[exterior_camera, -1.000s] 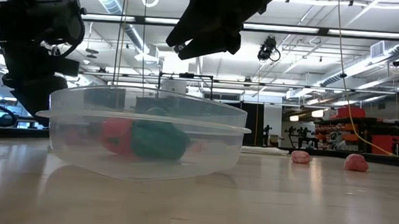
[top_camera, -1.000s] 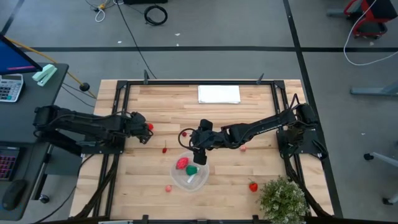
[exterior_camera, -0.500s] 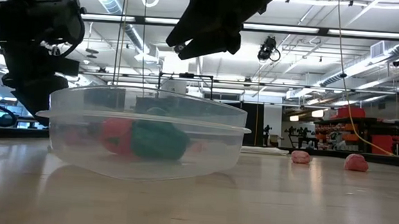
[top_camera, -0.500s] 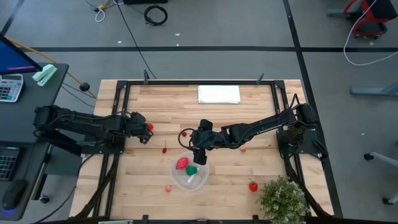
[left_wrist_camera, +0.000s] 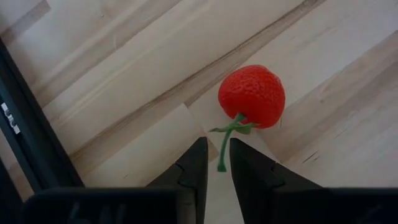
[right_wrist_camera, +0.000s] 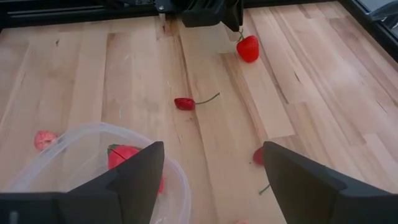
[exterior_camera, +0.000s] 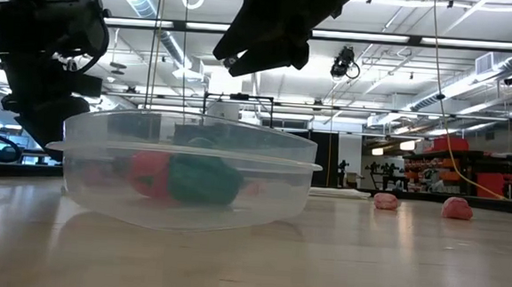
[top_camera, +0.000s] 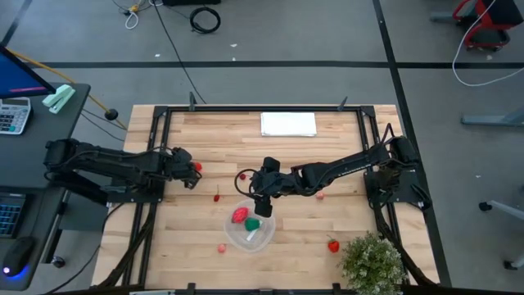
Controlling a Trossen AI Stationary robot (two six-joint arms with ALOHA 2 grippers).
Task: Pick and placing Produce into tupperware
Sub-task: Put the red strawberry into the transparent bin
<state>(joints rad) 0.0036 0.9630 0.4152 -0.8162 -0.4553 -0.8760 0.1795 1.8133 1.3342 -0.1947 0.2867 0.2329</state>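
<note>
Clear plastic defines the tupperware, a round container on the wooden tabletop that serves here as the landmark. It already holds a red piece, a green piece and a pale item. The right end effector hangs just above the container's far rim, its fingers spread wide apart and holding nothing. This pose fits either a release into the container or a pause before the next pick; which of the two cannot be told.

The left end effector sits well to the left of the container and farther back. Its fingers are nearly together around the green stem of a red strawberry, which lies just beyond the fingertips. Whether the stem is actually pinched cannot be told. Gripping by the stem would suit a fruit this small and round.

Remaining produce lies scattered around the container:
- a small red cherry with a thin stem, behind it and to the left;
- a pink piece beside its near left rim;
- a red strawberry to its right, near the bushy green plant.

By this layout, the task appears well short of halfway.
</note>
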